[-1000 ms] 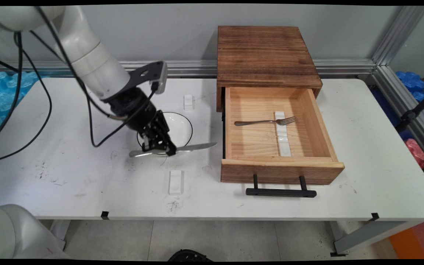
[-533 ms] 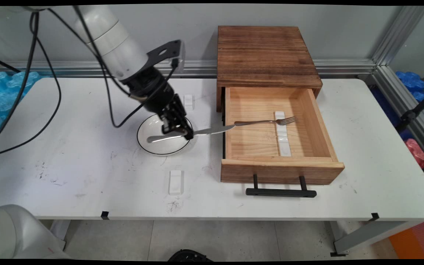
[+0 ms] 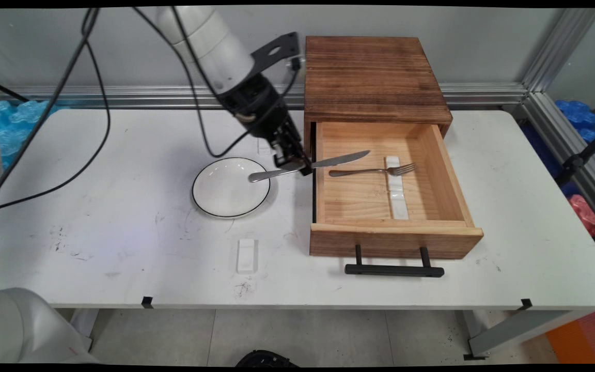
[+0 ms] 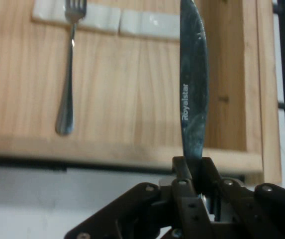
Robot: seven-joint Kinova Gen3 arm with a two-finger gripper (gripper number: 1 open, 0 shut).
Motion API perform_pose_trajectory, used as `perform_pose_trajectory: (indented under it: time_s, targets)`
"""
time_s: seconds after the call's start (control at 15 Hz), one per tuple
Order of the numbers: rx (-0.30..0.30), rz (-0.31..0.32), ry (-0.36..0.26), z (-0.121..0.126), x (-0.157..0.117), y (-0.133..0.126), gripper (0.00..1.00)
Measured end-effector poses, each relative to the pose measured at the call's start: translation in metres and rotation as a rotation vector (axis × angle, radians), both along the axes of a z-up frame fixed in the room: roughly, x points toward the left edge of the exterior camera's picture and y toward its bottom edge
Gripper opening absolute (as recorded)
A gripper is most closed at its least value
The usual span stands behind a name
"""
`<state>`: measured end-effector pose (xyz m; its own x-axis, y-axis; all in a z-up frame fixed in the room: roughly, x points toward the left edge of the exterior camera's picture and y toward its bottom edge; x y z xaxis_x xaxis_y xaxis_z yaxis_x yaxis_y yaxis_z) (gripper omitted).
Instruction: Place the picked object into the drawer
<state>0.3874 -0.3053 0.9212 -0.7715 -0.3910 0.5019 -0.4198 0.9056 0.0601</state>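
A knife (image 3: 309,165) is pinched between the jaws of the gripper (image 3: 300,166) at about mid-length, held clear of the worktop (image 3: 96,232) and roughly level. Its blade is seen crossing the left wall of the open wooden drawer (image 3: 444,170), its handle reaching back over the rim of a white plate (image 3: 225,194) with a dark edge. In the hand view the blade (image 4: 192,94) is seen rising from the jaws over the drawer floor, lettered "Royalstar"; that lettering cannot be read in the main view. Inside the drawer a fork (image 3: 372,170) is laid with its tines on a white rest (image 3: 395,188). The drawer's black handle (image 3: 394,269) faces the worktop's near edge. A second white rest (image 3: 247,256) is seen near that edge, only in the main view. Another small white piece (image 3: 263,147) is partly hidden behind the gripper.
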Motion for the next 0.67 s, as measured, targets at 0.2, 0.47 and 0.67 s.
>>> perform_pose_trajectory:
  time_s: [0.2, 0.47, 0.67]
  targets:
    - [-0.019, -0.018, 0.009, 0.001, -0.027, -0.017, 0.00]
    - [-0.033, -0.037, 0.018, -0.001, -0.053, -0.031, 0.00]
    - [-0.042, -0.051, 0.021, -0.005, -0.072, -0.041, 0.00]
